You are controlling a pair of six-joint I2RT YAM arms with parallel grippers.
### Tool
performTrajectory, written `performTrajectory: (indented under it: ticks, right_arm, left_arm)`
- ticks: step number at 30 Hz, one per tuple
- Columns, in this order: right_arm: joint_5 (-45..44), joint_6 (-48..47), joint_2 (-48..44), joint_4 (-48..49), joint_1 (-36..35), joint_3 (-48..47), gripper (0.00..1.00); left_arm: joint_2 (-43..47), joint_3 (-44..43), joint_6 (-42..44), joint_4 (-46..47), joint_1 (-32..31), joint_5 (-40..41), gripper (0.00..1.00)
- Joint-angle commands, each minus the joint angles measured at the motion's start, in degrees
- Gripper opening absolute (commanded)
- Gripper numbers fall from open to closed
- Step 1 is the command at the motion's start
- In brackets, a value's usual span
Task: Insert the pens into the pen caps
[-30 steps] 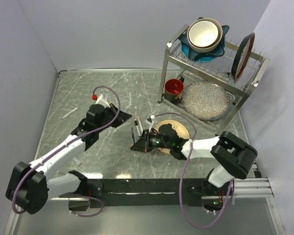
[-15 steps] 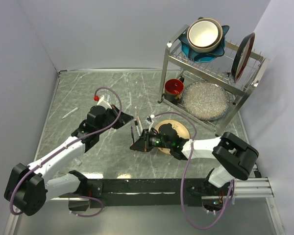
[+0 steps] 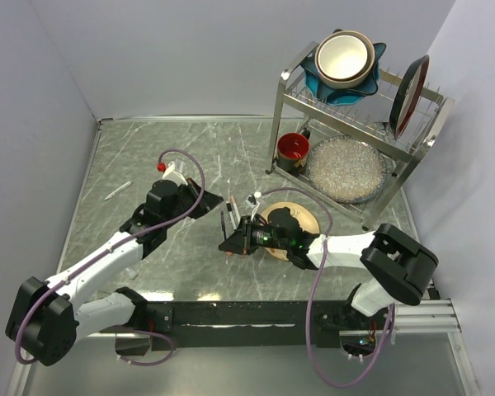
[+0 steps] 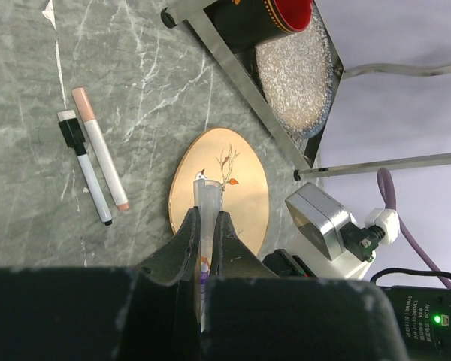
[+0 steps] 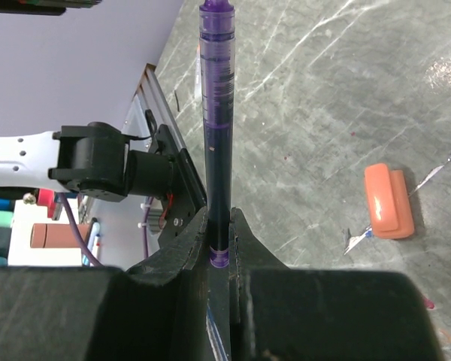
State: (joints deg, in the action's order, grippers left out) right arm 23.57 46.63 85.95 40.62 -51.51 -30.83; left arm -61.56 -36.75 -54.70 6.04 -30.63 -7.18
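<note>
Purple ribbed pen — marbled tabletop

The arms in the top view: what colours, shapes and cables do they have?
The left arm and right arm have white links, bulky black joints and a looping purple cable each. The left gripper and right gripper are black, two-fingered.

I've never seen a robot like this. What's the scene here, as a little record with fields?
Left end effector: shut on a pale tube
Right end effector: shut on a purple pen
Loose on table: orange cap; pink-tipped pen beside black-capped pen
Also there: wooden disc
</note>
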Motion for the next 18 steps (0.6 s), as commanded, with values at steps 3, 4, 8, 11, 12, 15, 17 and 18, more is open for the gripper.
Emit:
performTrajectory:
  ticks: [3,4,8,11,12,15,17,18]
  right_arm:
    - [-1.07,-0.66,-2.28,1.48,-0.35,-1.95,0.00]
    - [-1.07,-0.66,-2.37,1.48,-0.35,-2.04,0.00]
    - [-1.42,-0.84,-2.37,1.39,-0.35,-2.30,0.00]
    - [-1.95,-1.10,-2.89,1.04,-0.35,-2.48,0.00]
    - [-2.30,-1.28,-3.24,0.78,-0.35,-2.57,0.00]
    - [-3.01,-1.63,-3.25,-0.72,-0.35,-3.45,0.00]
    - [-3.36,-1.46,-3.16,-1.68,-0.26,-4.15,0.00]
    - [-3.44,-1.46,-3.25,-1.95,-0.26,-4.41,0.00]
  left_arm:
    - [1.79,0.72,1.43,2.04,-0.66,0.32,0.01]
    - [1.88,0.80,1.44,2.13,-0.66,0.32,0.01]
    - [2.67,1.15,2.40,1.69,-1.01,0.41,0.01]
    - [3.37,1.68,2.84,1.43,-1.36,0.76,0.01]
    - [3.55,1.86,2.84,1.43,-1.45,0.59,0.01]
    - [4.17,2.74,2.93,2.57,-1.71,-0.98,0.01]
    - [4.43,3.17,3.37,3.45,-2.06,-1.96,0.01]
    - [4.52,3.27,3.63,3.71,-2.24,-2.40,0.01]
